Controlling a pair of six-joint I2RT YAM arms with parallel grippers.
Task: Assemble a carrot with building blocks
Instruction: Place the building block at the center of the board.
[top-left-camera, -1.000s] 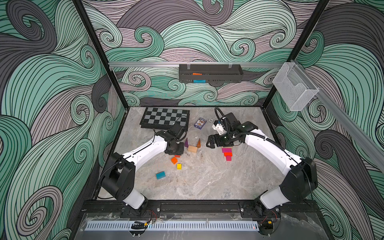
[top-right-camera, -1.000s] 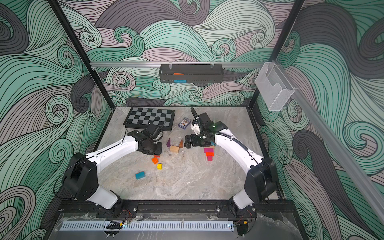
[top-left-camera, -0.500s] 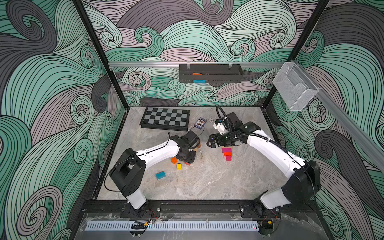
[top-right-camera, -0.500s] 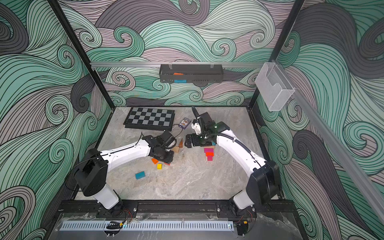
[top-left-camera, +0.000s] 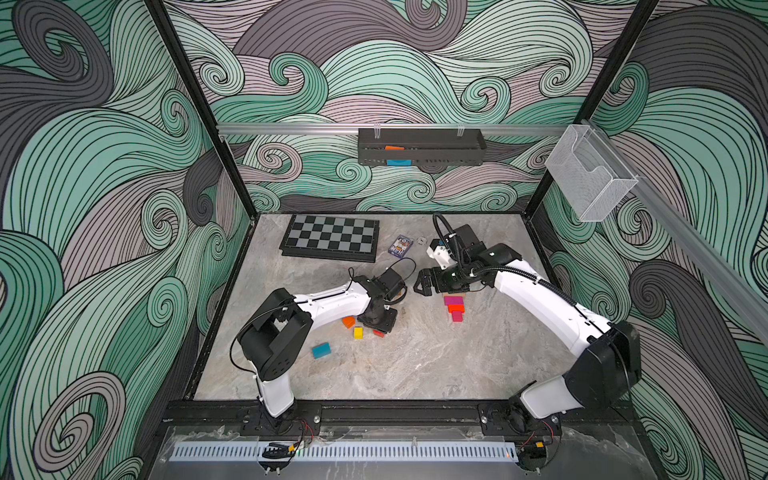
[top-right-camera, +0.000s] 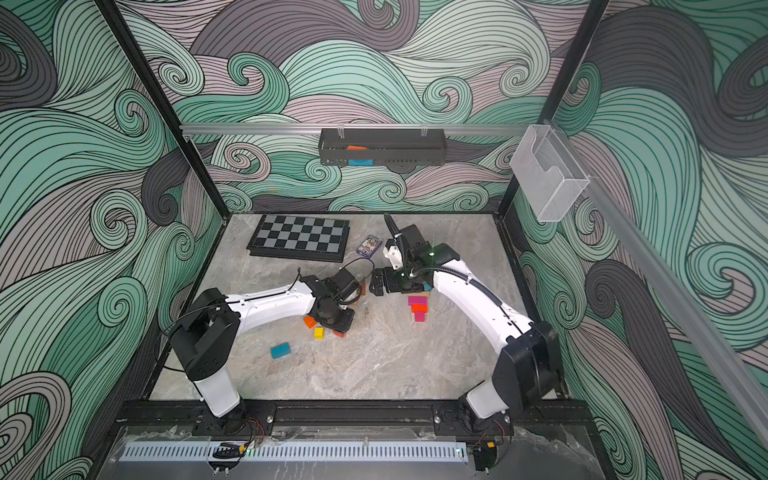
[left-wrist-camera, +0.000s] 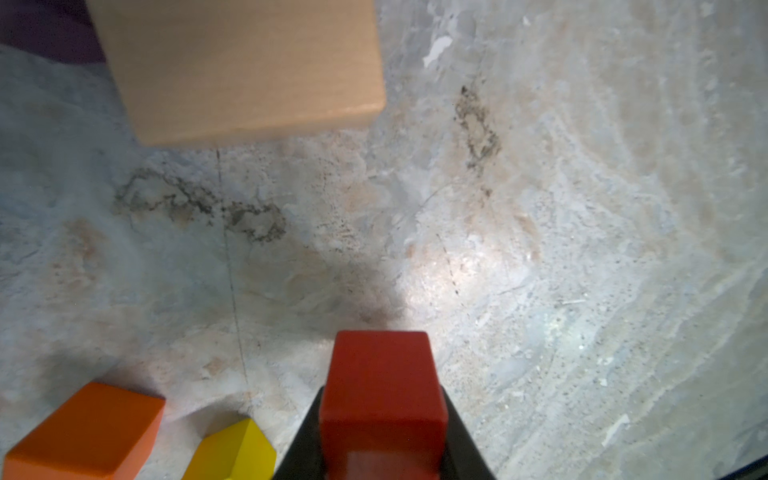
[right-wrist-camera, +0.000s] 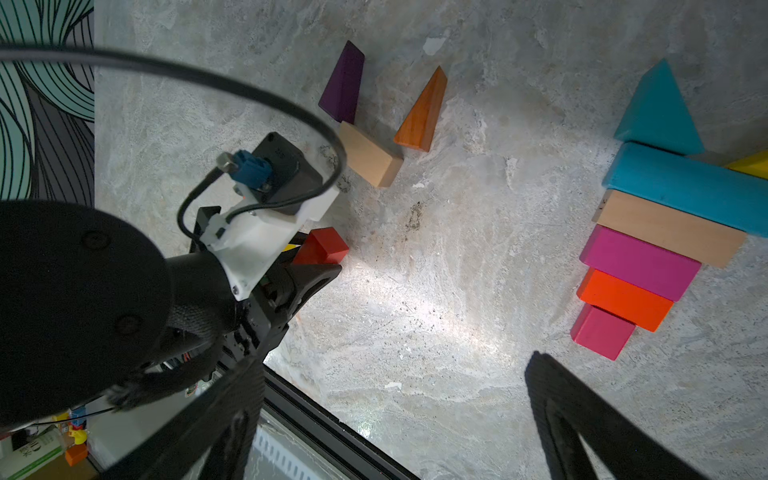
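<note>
Marble-patterned tabletop (top-left-camera: 415, 365) inside a wave-papered enclosure. A chessboard (top-left-camera: 330, 242) lies at the back left of the table in both top views, well apart from the work.

Assembly: the carrot (top-left-camera: 454, 306) lies flat, right of centre in both top views. The right wrist view shows a row of touching blocks. It narrows from a long teal bar (right-wrist-camera: 685, 187) through beige, magenta and orange-red pieces to a small pink cube (right-wrist-camera: 602, 332). A teal wedge (right-wrist-camera: 658, 112) caps the wide end, presumably as leaves. Judgement: the taper serves as the root, and one more small piece would extend the tip.

Left gripper (top-left-camera: 379, 326): set narrow and clamped on a red block (left-wrist-camera: 382, 386), which fills the gap between the jaws. It sits left of centre, just beside a loose orange cube (top-left-camera: 348, 321) and a yellow cube (top-left-camera: 358, 332). Whether the red block is clear of the surface cannot be told. Judgement: it is gripped for carriage to the carrot's narrow end.

Right gripper (top-left-camera: 420, 286): jaws at full spread, holding and touching nothing. It hangs just up and left of the carrot in the frame, probably waiting.
</note>
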